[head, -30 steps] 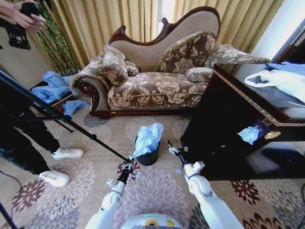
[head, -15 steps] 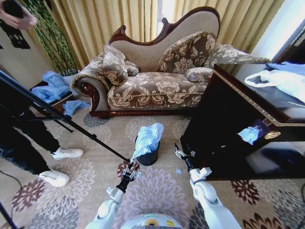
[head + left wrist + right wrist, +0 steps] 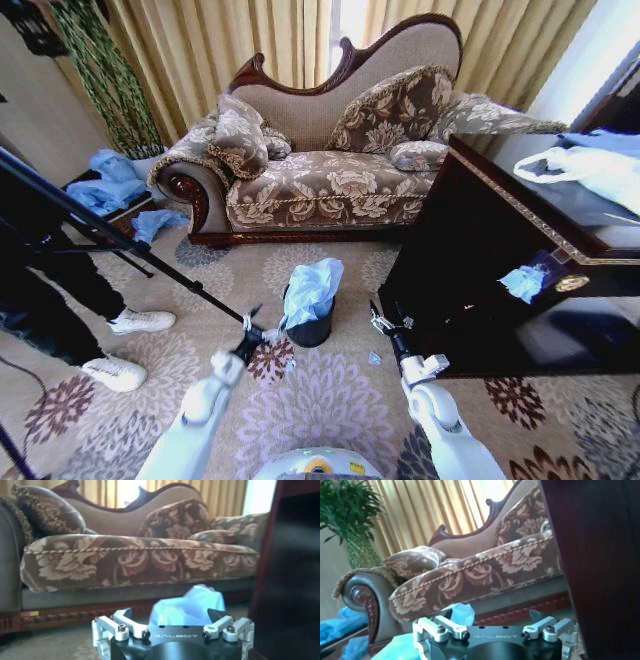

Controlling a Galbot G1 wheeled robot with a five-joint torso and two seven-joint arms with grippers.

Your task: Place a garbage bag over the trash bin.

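Nearest to me, my left gripper (image 3: 250, 335) hangs low over the floral patterned carpet (image 3: 330, 400), just to the left of the small glossy black cylindrical trash bin (image 3: 312, 328). In the left wrist view its two fingers (image 3: 123, 614) stand spread wide apart with nothing between them; the bag's crumpled top shows in the gap beyond, not touched.

My right gripper (image 3: 385, 323) hovers on the other side of the bin, close to the front face of the dark wooden cabinet (image 3: 470, 270). From the right wrist camera its fingers (image 3: 538, 615) are likewise parted and empty.

Between the two grippers the bin stands upright on the carpet, its long axis vertical. The thin, crinkly, translucent light-blue garbage bag (image 3: 312, 285) sits bunched on top of it, rising from the mouth as a tall crumpled heap that leans slightly to the right and spills over the near-left part of the rim. The bin's black wall is bare below the heap. I cannot tell how much of the bag lies inside the bin.

A small pale scrap (image 3: 374, 357) lies on the carpet near the right gripper.

Farther back, an ornate floral upholstered sofa with a carved dark wood frame (image 3: 330, 170) stands before gold curtains (image 3: 230, 45), well apart from the bin.
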